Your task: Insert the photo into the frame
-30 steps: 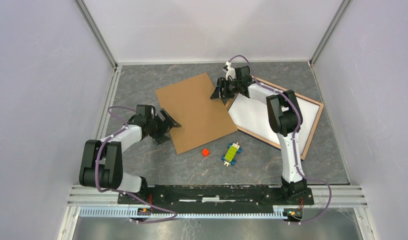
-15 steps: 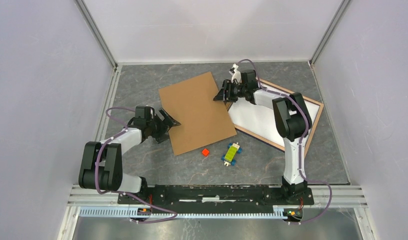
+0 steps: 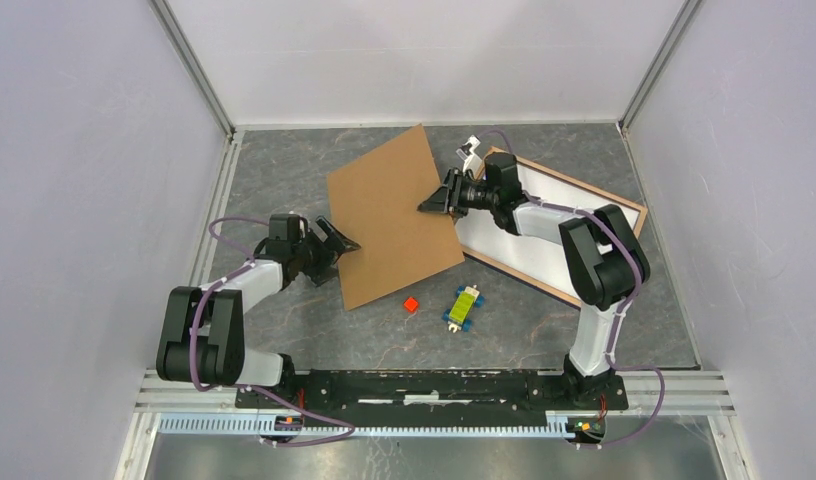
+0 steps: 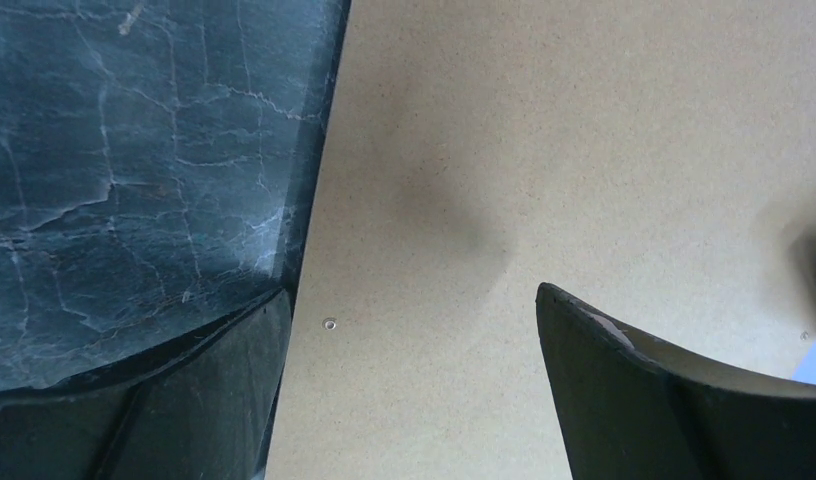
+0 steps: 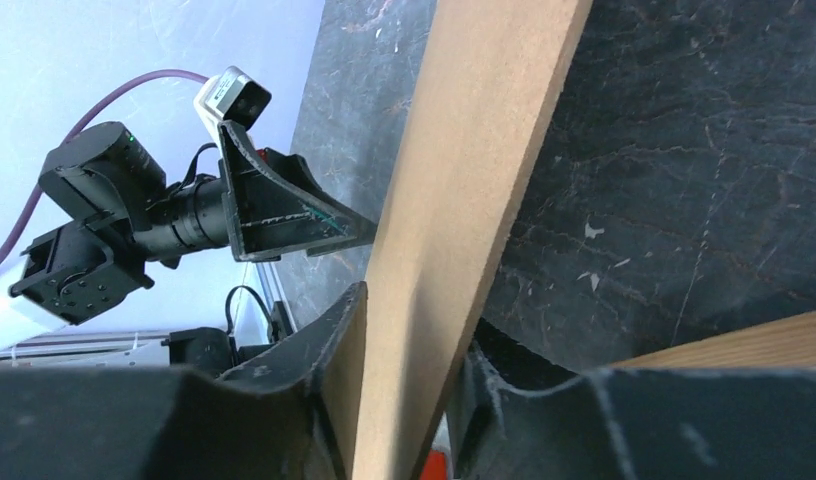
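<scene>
board [image 3: 389, 225] left of frame [image 3: 569, 181], block [image 3: 410, 304] and toy [image 3: 464, 305] before them

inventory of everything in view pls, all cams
board: 1, plain brown, middle of the table, left of the frame
frame: 1, light brown wood, right far side, lying flat
white panel: 1, white, inside the frame; no picture side shows
block: 1, red, small, just near of the board
toy: 1, yellow-green on blue, right of the block
table: 1, dark grey marble pattern
left gripper: 1, black, open, at the board's left edge
right gripper: 1, black, clamped on the board's right edge
</scene>
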You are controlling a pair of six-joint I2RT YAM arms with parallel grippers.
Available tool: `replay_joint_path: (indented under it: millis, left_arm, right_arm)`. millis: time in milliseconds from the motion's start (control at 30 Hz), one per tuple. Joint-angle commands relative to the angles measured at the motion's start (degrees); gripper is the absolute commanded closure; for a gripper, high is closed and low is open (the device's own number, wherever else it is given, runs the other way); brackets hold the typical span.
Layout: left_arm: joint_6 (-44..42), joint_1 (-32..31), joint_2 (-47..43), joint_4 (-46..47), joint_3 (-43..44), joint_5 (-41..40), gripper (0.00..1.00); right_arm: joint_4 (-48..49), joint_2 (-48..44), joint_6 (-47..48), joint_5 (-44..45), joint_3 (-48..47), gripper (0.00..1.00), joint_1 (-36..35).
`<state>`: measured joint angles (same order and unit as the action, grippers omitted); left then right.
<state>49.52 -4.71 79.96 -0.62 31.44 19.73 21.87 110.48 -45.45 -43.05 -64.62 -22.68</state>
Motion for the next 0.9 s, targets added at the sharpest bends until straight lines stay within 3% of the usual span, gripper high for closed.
replay_joint_path:
  millis: [0,233,467,633,867]
  left_arm:
    - [0.48,-0.30,1.90,-1.30,-3.57,-4.34,0.00]
    - [-0.76,-0.32,-3.65,-2.74,-3.94,-4.54,0.00]
    - [-6.26,-0.35,-14.90,-12.41,1.73,-4.44,0.00]
    - [-10.90,-0.38,-22.83,-22.63,11.03,-5.61,0.00]
    - [-9.99,-5.87,-22.60,-22.92,22.83,2.24,0.00]
  right_arm:
    - [1.27,-4.45,-1.17,-2.51,1.01,0.65,-1.04]
    - [-8.74,-6.71,3.05,-0.60,-1.97,0.82,-1.34]
    - [-18.29,-11.14,8.72,1.96,-4.49,1.00,-1.65]
    - [-18.55,-16.91,10.29,5.76,-2.82,1.00,-2.48]
    - [-19.36,-23.35,11.85,9.82,-6.12,1.00,-2.65]
